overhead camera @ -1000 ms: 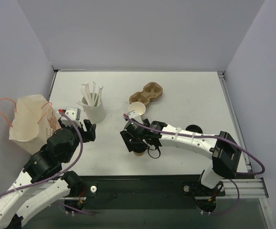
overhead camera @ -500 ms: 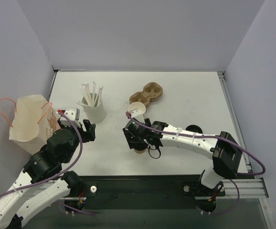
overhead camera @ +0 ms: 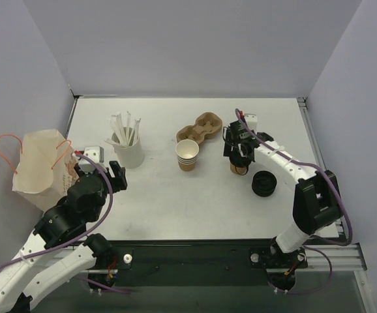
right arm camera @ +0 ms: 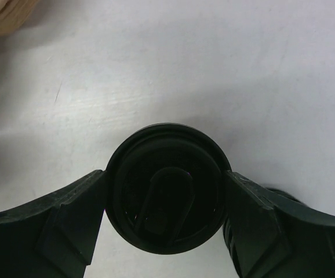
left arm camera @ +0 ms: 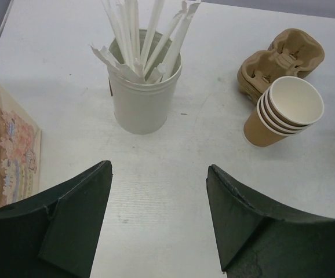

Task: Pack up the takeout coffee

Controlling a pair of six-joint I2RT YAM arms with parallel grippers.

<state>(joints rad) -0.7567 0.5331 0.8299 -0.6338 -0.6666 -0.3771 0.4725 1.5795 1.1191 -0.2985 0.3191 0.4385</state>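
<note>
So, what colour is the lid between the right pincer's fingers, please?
Black; the lid shows best in the right wrist view.

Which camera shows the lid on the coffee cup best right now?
Right wrist: the lid fills the middle of that view, seen from above between the right gripper's fingers. In the top view the gripper hides it; only the tan cup below shows. The left wrist view misses the lid.

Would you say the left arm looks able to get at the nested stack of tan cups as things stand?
Probably yes. The left gripper is open and faces that way; bare table lies between it and the cup stack, and the straw cup stands off to the side.
</note>
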